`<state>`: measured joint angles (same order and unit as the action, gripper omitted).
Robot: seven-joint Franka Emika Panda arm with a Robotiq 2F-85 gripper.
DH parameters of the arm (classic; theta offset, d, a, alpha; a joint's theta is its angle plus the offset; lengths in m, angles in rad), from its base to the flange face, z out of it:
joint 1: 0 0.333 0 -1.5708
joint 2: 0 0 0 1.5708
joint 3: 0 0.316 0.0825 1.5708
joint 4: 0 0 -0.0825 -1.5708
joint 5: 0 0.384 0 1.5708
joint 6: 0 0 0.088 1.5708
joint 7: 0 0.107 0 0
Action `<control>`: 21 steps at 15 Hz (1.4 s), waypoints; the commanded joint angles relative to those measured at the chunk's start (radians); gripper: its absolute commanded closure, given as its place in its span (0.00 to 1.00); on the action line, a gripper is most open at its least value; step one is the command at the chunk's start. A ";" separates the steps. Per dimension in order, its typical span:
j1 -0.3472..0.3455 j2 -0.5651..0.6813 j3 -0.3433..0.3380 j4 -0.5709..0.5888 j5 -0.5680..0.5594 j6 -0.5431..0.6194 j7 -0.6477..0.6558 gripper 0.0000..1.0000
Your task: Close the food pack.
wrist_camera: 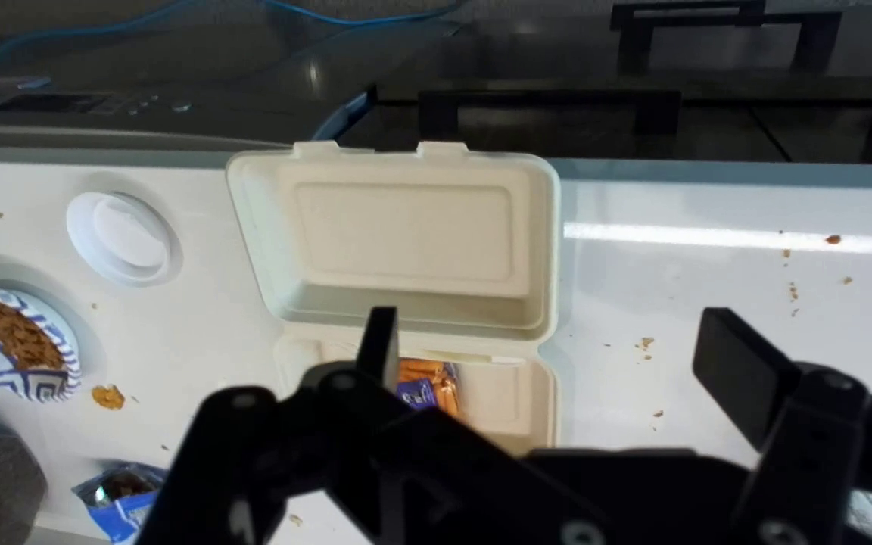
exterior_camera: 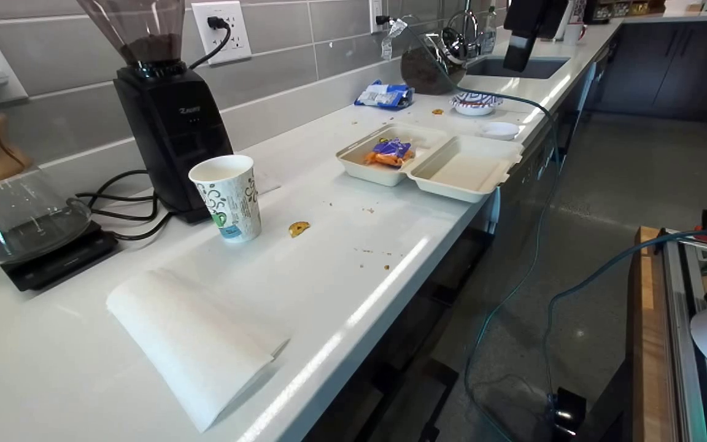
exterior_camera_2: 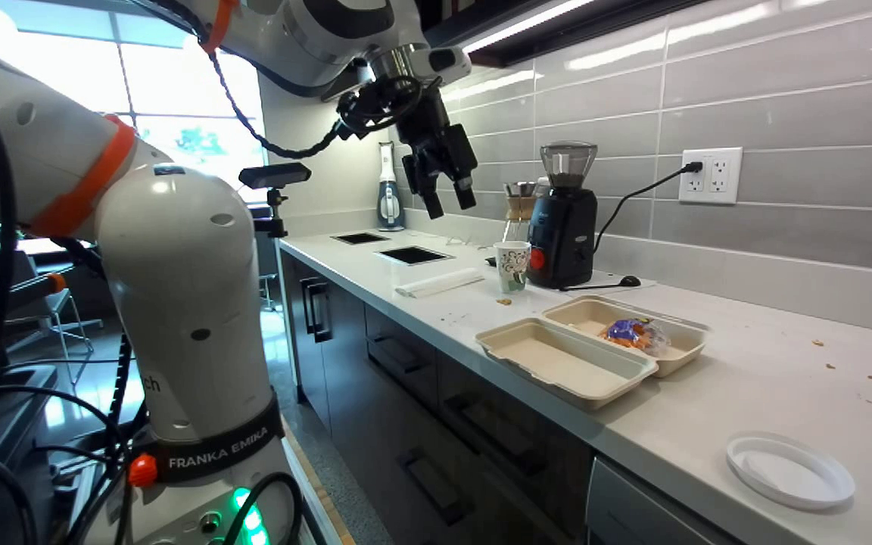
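"Entries on the table (exterior_camera: 304, 288), left to right, in an exterior view?"

"Glass carafe (exterior_camera: 31, 212): far left. Black grinder (exterior_camera: 178, 138), upright. White folded paper sheet (exterior_camera: 191, 350), foreground. Patterned paper cup (exterior_camera: 231, 199), which stood near the grinder. Broken brown morsel (exterior_camera: 299, 229), near the cup. Blue bag (exterior_camera: 384, 96), at the rear."

"The food pack (exterior_camera: 461, 164)?"

"Came next: folded open, both hollows facing up, one half at the front edge; an orange-and-purple packet (exterior_camera: 390, 151) lay in the rear half."

"Remaining items?"

"Patterned bowl (exterior_camera: 476, 107), then round white lid (exterior_camera: 501, 130), both near the pack."

"And the jaws?"

"Spread wide in the wrist view; they hung in the air, well above the table."
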<state>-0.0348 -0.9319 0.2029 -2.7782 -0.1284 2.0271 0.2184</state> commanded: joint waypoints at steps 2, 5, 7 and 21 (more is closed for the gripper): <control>-0.056 0.050 -0.103 0.003 0.008 -0.101 -0.001 0.00; -0.069 0.075 -0.168 0.003 0.018 -0.177 -0.038 0.00; -0.069 0.097 -0.202 0.003 0.027 -0.215 -0.059 0.00; -0.058 0.240 -0.294 0.007 0.095 0.054 -0.176 0.00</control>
<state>-0.0968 -0.7363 -0.0682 -2.7727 -0.0635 2.0175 0.0765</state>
